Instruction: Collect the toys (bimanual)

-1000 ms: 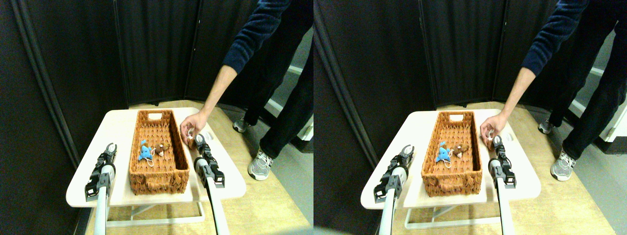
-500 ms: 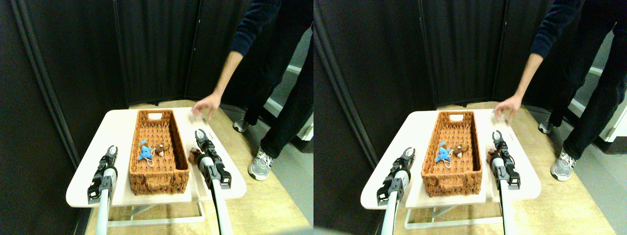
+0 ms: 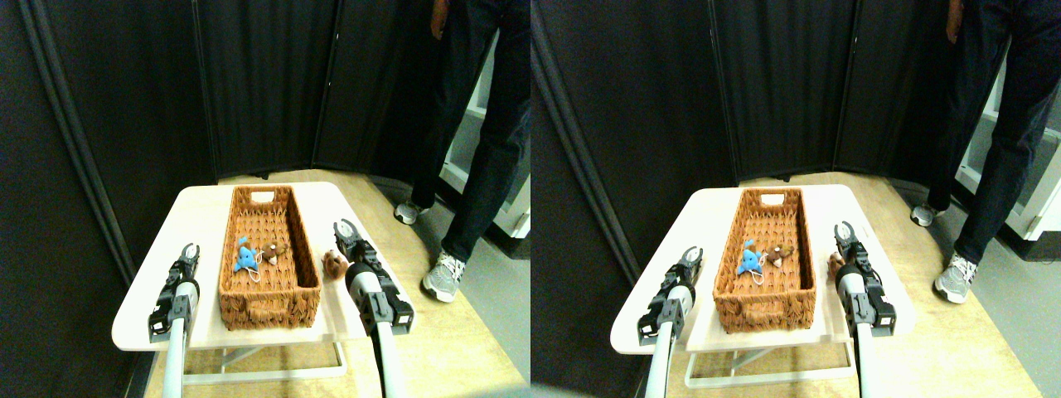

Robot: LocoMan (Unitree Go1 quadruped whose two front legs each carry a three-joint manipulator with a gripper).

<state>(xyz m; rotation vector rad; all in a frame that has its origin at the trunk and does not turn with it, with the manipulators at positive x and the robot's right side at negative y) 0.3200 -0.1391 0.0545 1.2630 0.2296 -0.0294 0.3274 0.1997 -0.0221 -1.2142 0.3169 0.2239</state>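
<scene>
A long woven wicker basket stands lengthwise on the small white table. Inside it lie a blue toy with a white string and a small brown toy beside it. Another brown toy rests on the table just right of the basket. My right gripper is open, its jaws spread a little beyond and right of that toy, holding nothing. My left gripper is open over the bare table left of the basket, also holding nothing.
A person in dark trousers and grey shoes stands on the wooden floor right of the table. Dark folding panels close off the back. The table's front edge lies under my arms.
The person's hand has left the table and drawn back to the top edge of the view, leaving a brown toy right of the basket. My right arm has shifted slightly rightward and nearer. The left arm is still.
</scene>
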